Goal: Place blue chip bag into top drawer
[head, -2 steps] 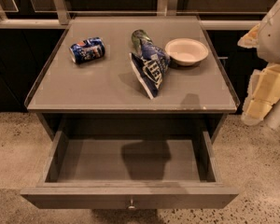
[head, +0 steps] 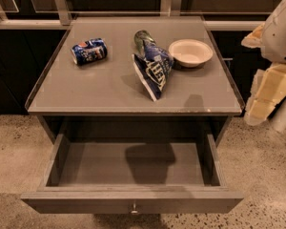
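Observation:
The blue chip bag (head: 153, 67) lies crumpled on the grey table top (head: 109, 89), right of centre, with its lower end pointing at the front edge. The top drawer (head: 133, 168) is pulled wide open below the table top and is empty inside; its front panel has a small round knob (head: 134, 207). My gripper (head: 264, 97) hangs off the table's right side, about level with the middle of the table top, well apart from the bag and holding nothing that I can see.
A blue soda can (head: 89, 51) lies at the back left of the table top. A white bowl (head: 190, 52) sits just right of the bag. A greenish object (head: 143, 37) lies behind the bag. Dark cabinets and metal rails (head: 62, 6) run behind the table.

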Tool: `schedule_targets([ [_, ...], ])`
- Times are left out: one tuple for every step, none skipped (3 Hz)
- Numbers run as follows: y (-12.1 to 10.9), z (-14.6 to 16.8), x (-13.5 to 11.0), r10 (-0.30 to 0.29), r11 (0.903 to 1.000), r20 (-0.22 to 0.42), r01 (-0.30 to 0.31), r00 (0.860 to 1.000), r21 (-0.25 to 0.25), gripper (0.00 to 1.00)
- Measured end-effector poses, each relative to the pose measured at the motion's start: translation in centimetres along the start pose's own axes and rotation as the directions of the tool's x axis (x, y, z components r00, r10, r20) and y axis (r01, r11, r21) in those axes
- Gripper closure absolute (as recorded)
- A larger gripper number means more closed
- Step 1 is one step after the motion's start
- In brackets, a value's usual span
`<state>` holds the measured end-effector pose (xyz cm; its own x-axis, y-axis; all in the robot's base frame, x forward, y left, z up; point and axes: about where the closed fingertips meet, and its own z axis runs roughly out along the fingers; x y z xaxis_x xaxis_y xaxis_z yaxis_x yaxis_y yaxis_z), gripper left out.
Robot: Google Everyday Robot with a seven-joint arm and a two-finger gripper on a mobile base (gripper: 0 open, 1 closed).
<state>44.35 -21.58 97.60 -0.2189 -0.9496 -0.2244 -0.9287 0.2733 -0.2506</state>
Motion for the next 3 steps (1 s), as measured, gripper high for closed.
schedule_targets([
  [-2.0,2.9,-1.5,-0.011,0.9997,0.056,0.012,0.998,-0.023,0.0],
  [-6.4,9.0,-5.5,-0.03,0.9988,0.132,0.035,0.991,-0.036,0.0],
  [-6.5,9.2,-5.7,-0.031,0.9987,0.133,0.036,0.991,-0.036,0.0],
])
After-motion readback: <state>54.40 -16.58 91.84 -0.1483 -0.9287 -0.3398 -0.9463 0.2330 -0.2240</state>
